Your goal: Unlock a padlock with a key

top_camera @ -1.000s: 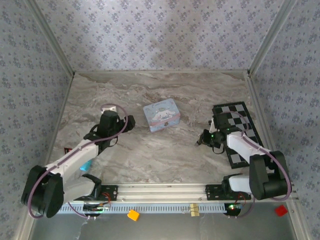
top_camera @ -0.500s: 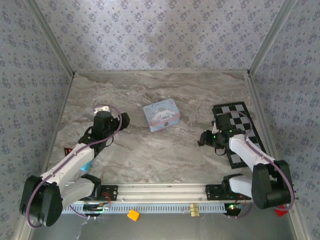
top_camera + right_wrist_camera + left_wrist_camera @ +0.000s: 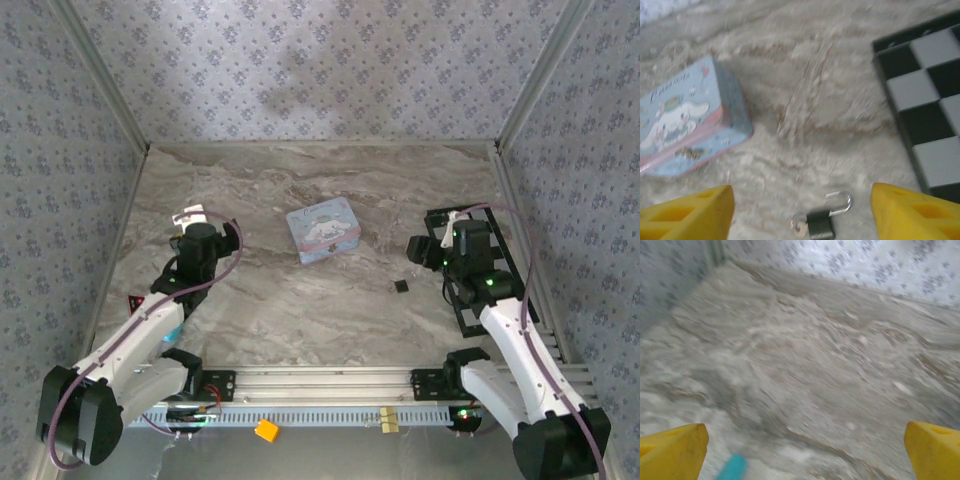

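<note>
In the top view, the padlock [image 3: 401,287] is seen lying loose on the marble counter [image 3: 300,310], right of centre, nearer than the pale blue tin [image 3: 324,229] and just left of the checkered board [image 3: 463,315].

In the left wrist view, the left end effector [image 3: 802,452] is held wide apart over bare counter.

In the right wrist view, the right end effector [image 3: 802,200] is spread apart as well, and nothing is clamped. The padlock lies on the counter between its yellow fingers [image 3: 695,210] and is touched by neither.
</note>
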You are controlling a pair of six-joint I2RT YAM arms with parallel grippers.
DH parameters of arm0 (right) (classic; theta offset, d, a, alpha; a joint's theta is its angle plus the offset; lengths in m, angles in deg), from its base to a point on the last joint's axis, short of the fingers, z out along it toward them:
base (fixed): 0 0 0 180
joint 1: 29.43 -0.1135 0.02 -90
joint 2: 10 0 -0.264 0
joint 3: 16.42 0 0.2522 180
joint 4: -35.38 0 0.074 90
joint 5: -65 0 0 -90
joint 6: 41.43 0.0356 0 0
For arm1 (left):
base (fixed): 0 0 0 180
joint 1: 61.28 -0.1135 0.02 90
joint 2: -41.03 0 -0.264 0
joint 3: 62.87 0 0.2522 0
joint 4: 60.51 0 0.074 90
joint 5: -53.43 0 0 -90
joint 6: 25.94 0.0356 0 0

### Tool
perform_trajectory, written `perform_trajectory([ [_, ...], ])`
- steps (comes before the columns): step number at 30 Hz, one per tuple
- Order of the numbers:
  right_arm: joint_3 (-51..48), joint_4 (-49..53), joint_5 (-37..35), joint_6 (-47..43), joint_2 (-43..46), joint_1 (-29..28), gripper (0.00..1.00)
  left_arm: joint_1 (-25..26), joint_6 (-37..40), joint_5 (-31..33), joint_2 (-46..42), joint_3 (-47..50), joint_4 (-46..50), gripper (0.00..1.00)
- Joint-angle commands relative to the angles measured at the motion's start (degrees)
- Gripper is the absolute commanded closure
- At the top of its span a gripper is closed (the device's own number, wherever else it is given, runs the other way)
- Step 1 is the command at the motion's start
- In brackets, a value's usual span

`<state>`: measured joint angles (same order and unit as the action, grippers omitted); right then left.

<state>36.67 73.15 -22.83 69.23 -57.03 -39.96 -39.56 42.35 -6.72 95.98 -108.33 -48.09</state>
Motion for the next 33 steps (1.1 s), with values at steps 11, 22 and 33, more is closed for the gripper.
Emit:
perform_trajectory([
  [11, -13.4, -27.1, -22.14, -11.35, -5.77, 4.36, 0.01, -7.01, 22.51, 8.85, 9.14, 10.55, -29.92, 0.0],
  [22, -18.7, -47.96, -24.95, -18.89, -18.02, 3.46, 0.01, -12.35, 24.34, -8.49, 20.29, 14.48, -45.21, 0.0],
  [33, -22.49, -63.13, -19.75, -25.09, -24.12, 2.03, 0.01, -17.87, 21.71, -16.54, 32.61, 11.09, -50.9, 0.0],
])
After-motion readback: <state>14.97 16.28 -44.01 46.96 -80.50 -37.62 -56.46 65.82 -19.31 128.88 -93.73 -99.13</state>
